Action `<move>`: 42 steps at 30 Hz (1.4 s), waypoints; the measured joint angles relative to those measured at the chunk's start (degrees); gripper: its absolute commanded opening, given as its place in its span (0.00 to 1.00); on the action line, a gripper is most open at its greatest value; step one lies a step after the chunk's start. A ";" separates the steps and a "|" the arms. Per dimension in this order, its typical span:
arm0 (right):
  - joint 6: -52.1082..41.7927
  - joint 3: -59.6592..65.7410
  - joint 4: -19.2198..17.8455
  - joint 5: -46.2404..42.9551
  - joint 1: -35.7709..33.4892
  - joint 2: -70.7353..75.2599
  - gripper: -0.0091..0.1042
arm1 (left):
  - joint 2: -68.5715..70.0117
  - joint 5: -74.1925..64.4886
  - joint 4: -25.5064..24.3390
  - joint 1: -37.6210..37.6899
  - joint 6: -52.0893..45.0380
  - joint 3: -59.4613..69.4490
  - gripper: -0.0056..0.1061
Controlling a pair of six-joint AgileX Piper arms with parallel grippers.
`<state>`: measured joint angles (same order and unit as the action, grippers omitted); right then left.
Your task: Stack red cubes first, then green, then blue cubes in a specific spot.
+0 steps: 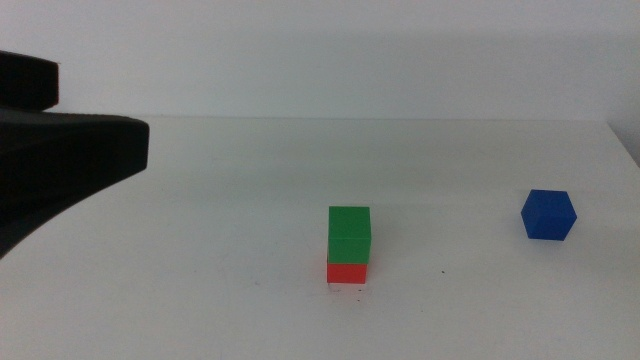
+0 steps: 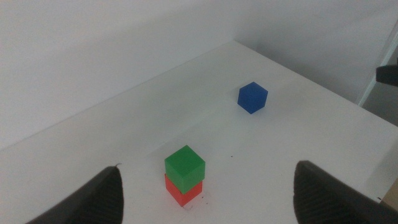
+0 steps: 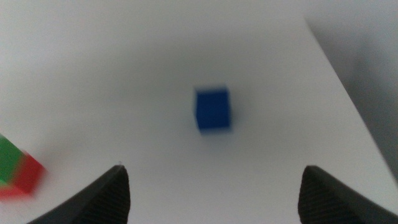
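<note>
The green cube sits squarely on the red cube near the middle of the white table; that patch of tabletop is the specific spot. The blue cube rests alone on the table to the right, well apart from the stack. My left gripper is open and empty, held high and back from the stack, with the green cube, red cube and blue cube beyond it. My right gripper is open and empty, above and short of the blue cube. That view is blurred.
The left arm fills the middle view's left side as a large dark shape. The table's right edge runs close behind the blue cube. The dark shape at the left wrist view's right edge is my right gripper.
</note>
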<state>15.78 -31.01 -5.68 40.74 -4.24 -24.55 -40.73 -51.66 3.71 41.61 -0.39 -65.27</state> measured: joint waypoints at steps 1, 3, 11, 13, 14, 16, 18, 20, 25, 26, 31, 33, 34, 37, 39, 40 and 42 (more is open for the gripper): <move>-0.65 -3.44 -0.79 3.84 0.00 -3.98 0.80 | 0.00 0.00 0.00 0.00 0.00 0.00 0.89; -1.29 -8.30 -2.32 8.39 0.00 -10.98 0.80 | 0.00 0.11 0.00 0.00 0.00 0.00 0.89; -1.70 -12.28 -2.86 10.15 0.00 -30.05 0.80 | 0.00 0.57 0.00 0.00 0.00 0.00 0.89; -1.70 -12.28 -2.72 9.69 0.00 -34.20 0.80 | 0.00 0.57 0.00 0.00 0.00 0.00 0.89; -1.09 -12.28 -2.33 8.42 0.00 -37.65 0.80 | 0.00 0.57 0.00 0.00 0.00 0.00 0.89; 1.74 -12.87 -2.47 6.94 0.00 -40.78 0.80 | 0.00 0.57 0.00 0.00 0.00 0.00 0.89; 6.74 -14.45 -3.98 5.79 0.00 -43.52 0.80 | 0.00 0.57 0.00 0.00 0.00 0.00 0.89; 9.55 -15.81 -4.82 4.65 0.00 -45.37 0.80 | 0.00 0.57 0.00 0.00 0.00 0.00 0.89; 4.06 -21.29 -3.12 1.99 0.00 -50.40 0.80 | 0.00 0.57 0.00 0.00 0.00 0.00 0.89; 2.10 -23.29 -1.92 1.99 0.00 -52.04 0.80 | 0.00 0.57 0.00 0.00 0.00 0.00 0.89; -5.00 -34.77 1.15 7.34 0.00 -62.29 0.80 | 0.00 0.59 0.00 0.00 0.39 0.00 0.89; -7.06 -39.08 1.41 10.03 0.00 -67.09 0.80 | 0.00 0.59 0.00 0.00 0.39 0.00 0.89; -7.88 -40.60 1.54 10.80 0.00 -68.95 0.80 | 0.00 0.59 0.00 0.00 0.39 0.00 0.89; -9.19 -45.27 2.12 12.15 0.00 -74.95 0.80 | 0.00 0.59 0.00 0.00 0.39 0.00 0.89; -9.88 -48.25 2.36 13.44 0.11 -78.72 0.80 | 0.00 0.59 0.00 0.00 0.39 0.00 0.89; -10.14 -49.38 2.51 13.99 0.23 -80.46 0.80 | 0.00 0.59 0.00 0.00 0.39 0.00 0.89; -10.54 -51.77 2.74 14.80 0.50 -83.56 0.80 | 0.00 0.59 0.00 0.00 0.39 0.00 0.89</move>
<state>5.24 -82.78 -2.94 55.54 -3.74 -108.12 -40.73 -51.07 3.71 41.61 0.00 -65.27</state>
